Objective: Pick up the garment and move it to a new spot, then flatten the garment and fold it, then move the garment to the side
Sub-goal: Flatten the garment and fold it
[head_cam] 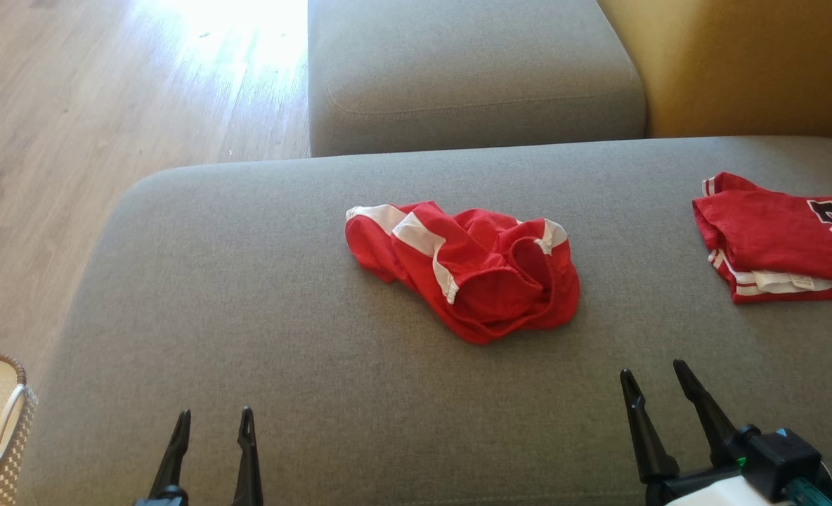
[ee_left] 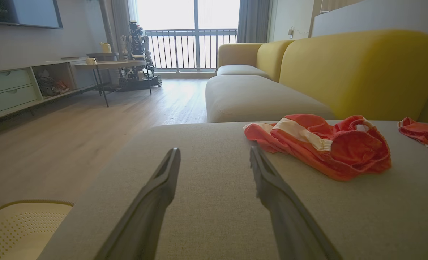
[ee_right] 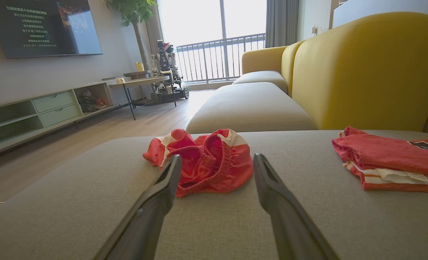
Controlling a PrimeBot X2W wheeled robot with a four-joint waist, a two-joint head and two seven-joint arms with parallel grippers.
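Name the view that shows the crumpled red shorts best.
Head view: the shorts lie whole and unblocked, seen from above. The right wrist view has a finger across them; the left wrist view sees them side-on.

A crumpled red garment (head_cam: 469, 270) with white stripes lies near the middle of a grey sofa cushion (head_cam: 247, 295), well apart from a folded red jersey (head_cam: 781, 239) at the cushion's right edge. The left gripper (head_cam: 216, 414) and the right gripper (head_cam: 653, 370) hang over the near part of the cushion, fingers spread and empty, neither touching the garment. A perforated basket (head_cam: 8, 422) sits at the lower left on the wooden floor (head_cam: 107, 105), and a second grey cushion (head_cam: 472, 70) adjoins a yellow backrest (head_cam: 739, 63) beyond.
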